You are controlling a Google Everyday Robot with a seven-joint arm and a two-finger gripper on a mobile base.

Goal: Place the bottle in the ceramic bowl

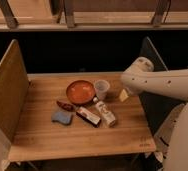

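Where the bottle [105, 112] lies: flat on its side on the table [47, 135], outside the bowl, white cap pointing up-left toward the cup, base toward the near right.
Bottle's neighbours: box just to its left and roughly parallel, close or touching, cannot tell which; cup just beyond the cap; bowl further up-left, apart from it.
Bowl [80, 92]: upright near the table's middle, orange-red inside with a darker rim, its whole inside in view.
Cup [102, 89]: translucent, upright, just right of the bowl, at or against its rim.
Box [88, 116]: flat, dark red and white, lying slantwise in front of the bowl.
Sponge [62, 117]: blue-grey pad, left of the box, front-left of the bowl.
Red thing [65, 105]: small and dark red, between sponge and bowl; what it is cannot be told.
Arm [162, 82]: white, reaching in from the right edge above the table's right part.
Gripper [125, 93]: at the arm's left end, well above the table, just right of the cup, up-right of the bottle and apart from it; mostly hidden under the arm, only a pale yellowish bit showing.
Gripper state: released or clenched, cannot tell; the bottle is not in it.
Panels [7, 90]: upright boards along the table's left and right sides.
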